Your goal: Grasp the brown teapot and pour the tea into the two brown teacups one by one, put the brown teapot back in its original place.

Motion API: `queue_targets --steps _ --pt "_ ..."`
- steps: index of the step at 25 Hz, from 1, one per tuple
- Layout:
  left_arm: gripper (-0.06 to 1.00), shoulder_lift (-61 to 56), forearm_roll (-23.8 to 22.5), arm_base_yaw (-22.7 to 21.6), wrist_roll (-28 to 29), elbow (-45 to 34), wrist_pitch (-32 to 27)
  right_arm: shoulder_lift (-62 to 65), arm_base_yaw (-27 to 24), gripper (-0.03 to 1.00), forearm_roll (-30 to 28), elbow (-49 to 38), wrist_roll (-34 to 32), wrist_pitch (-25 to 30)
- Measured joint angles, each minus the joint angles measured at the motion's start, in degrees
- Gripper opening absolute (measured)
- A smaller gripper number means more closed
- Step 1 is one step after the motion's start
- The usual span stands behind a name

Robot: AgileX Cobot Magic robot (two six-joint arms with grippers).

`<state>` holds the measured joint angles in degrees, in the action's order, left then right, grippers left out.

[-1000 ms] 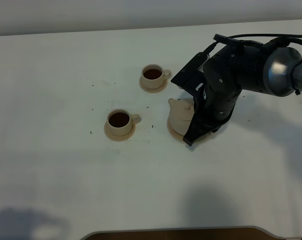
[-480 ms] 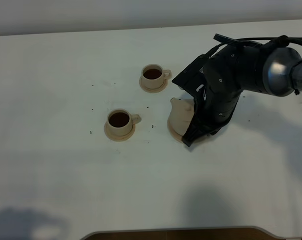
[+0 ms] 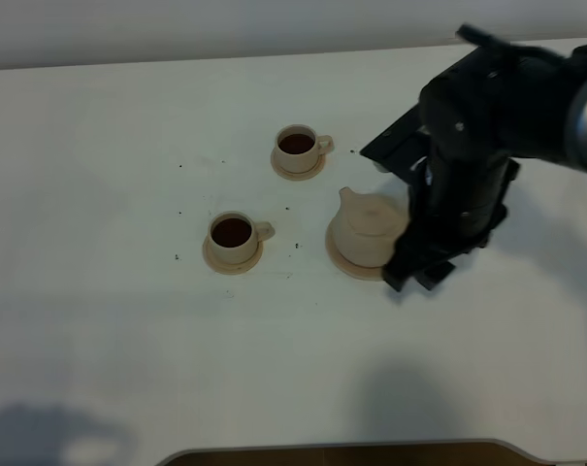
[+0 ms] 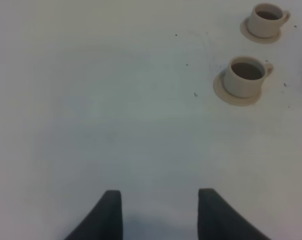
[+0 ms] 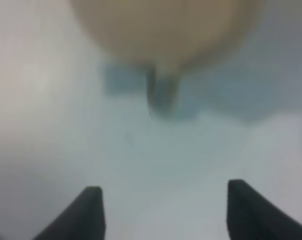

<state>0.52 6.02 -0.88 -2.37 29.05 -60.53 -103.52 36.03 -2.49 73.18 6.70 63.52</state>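
While the teapot [image 3: 368,231] sits upright on its wide saucer [image 3: 343,259] just right of the frame's centre in the high view, the right gripper [image 3: 416,275] hangs just beside its right flank with its jaws spread wide and nothing between them. In the right wrist view the two dark fingertips [image 5: 86,212] stand far apart over bare table [image 5: 165,165], and the pot shows only as a tan blur [image 5: 165,30] beyond them. The two teacups [image 3: 233,235] stand on small saucers to the left of the pot, one [image 3: 298,146] in the upper middle, the other lower left of it, both dark with tea. The left gripper [image 4: 159,212] is parted and empty over the white table [image 4: 91,125], with both cups at the upper right of its wrist view.
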Motion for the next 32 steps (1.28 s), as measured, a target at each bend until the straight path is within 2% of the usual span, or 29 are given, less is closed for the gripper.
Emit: queue_targets --steps 1,3,12,17,22,26,32 --pt "0.36 0.0 0.0 0.0 0.0 0.0 0.0 1.6 0.0 0.55 0.2 -0.1 0.1 2.8" --pt "0.36 0.0 0.0 0.0 0.0 0.0 0.0 5.4 0.2 0.55 1.1 -1.6 0.6 4.8" --pt "0.36 0.0 0.0 0.0 0.0 0.0 0.0 32.0 0.2 0.45 5.4 -20.7 3.0 6.1" --pt "0.36 0.0 0.0 0.0 0.0 0.0 0.0 48.5 0.2 0.39 6.3 -32.4 3.5 5.8" --pt "0.36 0.0 0.0 0.0 0.0 0.0 0.0 63.4 0.2 0.37 7.9 -42.0 5.4 1.7" --pt "0.36 0.0 0.0 0.0 0.0 0.0 0.0 70.6 0.2 0.36 9.6 -44.0 6.9 -0.5" --pt "0.36 0.0 0.0 0.0 0.0 0.0 0.0 74.2 0.2 0.36 9.7 -44.6 7.3 -1.8"
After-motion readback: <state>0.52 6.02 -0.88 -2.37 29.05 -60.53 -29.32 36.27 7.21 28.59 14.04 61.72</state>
